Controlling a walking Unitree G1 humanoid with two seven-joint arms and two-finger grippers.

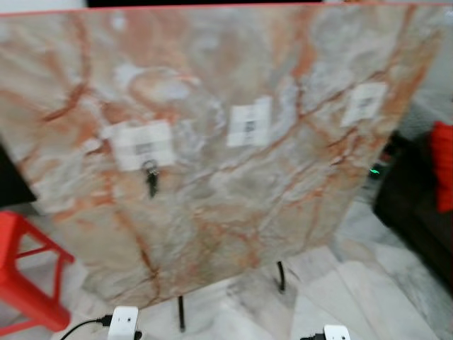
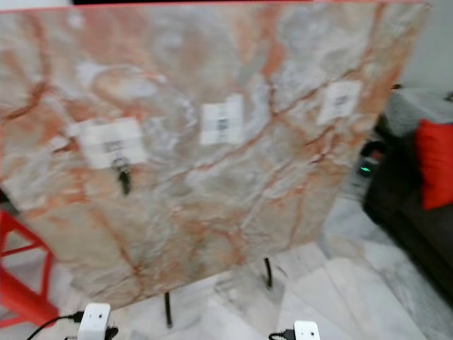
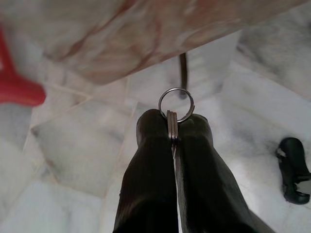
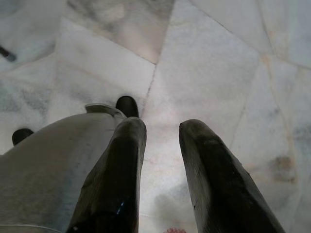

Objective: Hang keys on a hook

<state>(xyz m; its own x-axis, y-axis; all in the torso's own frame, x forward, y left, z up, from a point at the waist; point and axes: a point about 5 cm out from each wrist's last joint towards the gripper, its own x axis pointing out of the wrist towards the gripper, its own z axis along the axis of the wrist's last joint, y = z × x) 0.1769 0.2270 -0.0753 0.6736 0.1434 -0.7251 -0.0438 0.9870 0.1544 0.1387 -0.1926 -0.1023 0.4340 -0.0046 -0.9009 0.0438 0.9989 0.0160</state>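
A tall marble-patterned board [image 1: 233, 177] stands on thin black legs in front of me. It carries three white hook plates: left [image 1: 144, 144], middle [image 1: 249, 122] and right [image 1: 364, 103]. A dark key [image 1: 150, 178] hangs under the left plate. My left gripper [image 3: 173, 127] is shut on a set of keys, and their silver ring [image 3: 176, 104] sticks out past the fingertips, well above the floor in front of the board. My right gripper [image 4: 163, 133] is open over the marble floor, with nothing between its fingers.
A red stool [image 1: 25, 273] stands at the board's left. A dark sofa with a red cushion [image 1: 442, 173] is on the right, with a green light [image 1: 374, 170] beside it. The board's black legs [image 1: 181, 314] rest on a pale marble floor [image 1: 368, 297].
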